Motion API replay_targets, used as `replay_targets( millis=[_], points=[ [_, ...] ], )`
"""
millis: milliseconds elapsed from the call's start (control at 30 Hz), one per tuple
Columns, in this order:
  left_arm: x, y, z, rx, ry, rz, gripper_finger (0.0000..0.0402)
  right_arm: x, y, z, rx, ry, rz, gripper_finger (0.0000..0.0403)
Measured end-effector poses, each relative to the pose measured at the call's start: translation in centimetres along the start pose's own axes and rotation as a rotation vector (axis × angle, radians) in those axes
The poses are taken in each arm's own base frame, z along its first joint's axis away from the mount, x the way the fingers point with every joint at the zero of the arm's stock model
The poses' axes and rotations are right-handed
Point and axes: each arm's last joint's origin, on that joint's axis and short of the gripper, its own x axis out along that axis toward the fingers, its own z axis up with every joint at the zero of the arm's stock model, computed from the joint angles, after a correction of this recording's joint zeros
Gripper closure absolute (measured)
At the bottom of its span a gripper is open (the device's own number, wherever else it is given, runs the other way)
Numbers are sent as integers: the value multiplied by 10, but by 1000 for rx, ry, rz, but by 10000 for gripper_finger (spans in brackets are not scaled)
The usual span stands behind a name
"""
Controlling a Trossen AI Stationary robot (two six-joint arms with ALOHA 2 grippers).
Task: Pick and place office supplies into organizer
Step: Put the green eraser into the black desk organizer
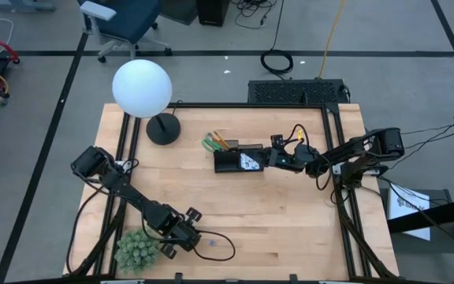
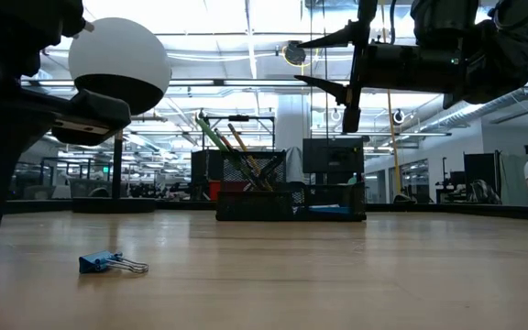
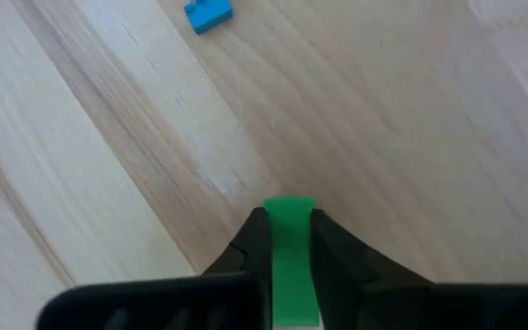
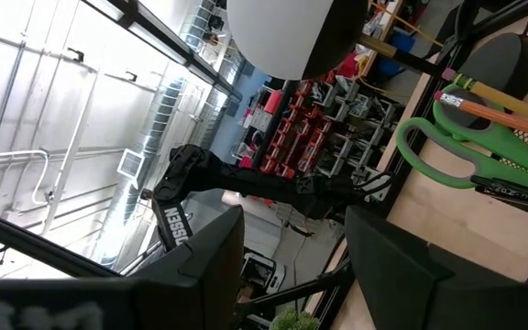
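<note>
left arm: reaches across the near-left tabletop (image 1: 274, 213); its left end effector (image 1: 181, 231) is low over the wood beside the fuzzy green plant ball (image 1: 136, 251). its jaws are narrow, clamped on a small green eraser (image 3: 291, 261), a flat, smooth block gripped on its two faces so one end projects past the fingertips. judged to be a pick just made, with transport to the organizer yet to come.

blue binder clip (image 2: 110, 264): lying on the tabletop just beside the left end effector, apart from it, wire handles folded flat. it is the only supply seen loose on the wood, and is judged next in line.

white globe lamp (image 1: 141, 87): matte sphere on a thin stem with a round black base (image 1: 163, 128), at the far-left part of the tabletop. not a task item.

tabletop: pale wood planks with visible grain, inside a black frame.

organizer (image 1: 238, 160): black rectangular mesh tray near the tabletop's centre, towards its far edge. green-handled scissors (image 4: 466, 151) and orange-yellow pencils (image 4: 498, 103) stand tilted in its left compartment, leaning on the wall because they are taller than it. something blue and flat shows low in the right part; what it is cannot be told.

right arm: extends from the right edge; its right end effector (image 1: 277, 155) hovers raised at the organizer's right end, jaws part open and holding nothing. judged to be waiting.
</note>
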Motion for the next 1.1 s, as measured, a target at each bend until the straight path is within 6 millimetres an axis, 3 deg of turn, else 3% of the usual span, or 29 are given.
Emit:
replay_targets(
  millis=[300, 800, 1100],
  points=[
    [0, 0, 0, -34, 0, -15, 395, 0, 0, 0, 0, 0, 0, 222],
    [0, 0, 0, -39, -4, -28, 398, 0, 0, 0, 0, 0, 0, 222],
    [1, 0, 2, -32, -27, -23, 287, 0, 0, 0, 0, 0, 0, 222]
  ],
)
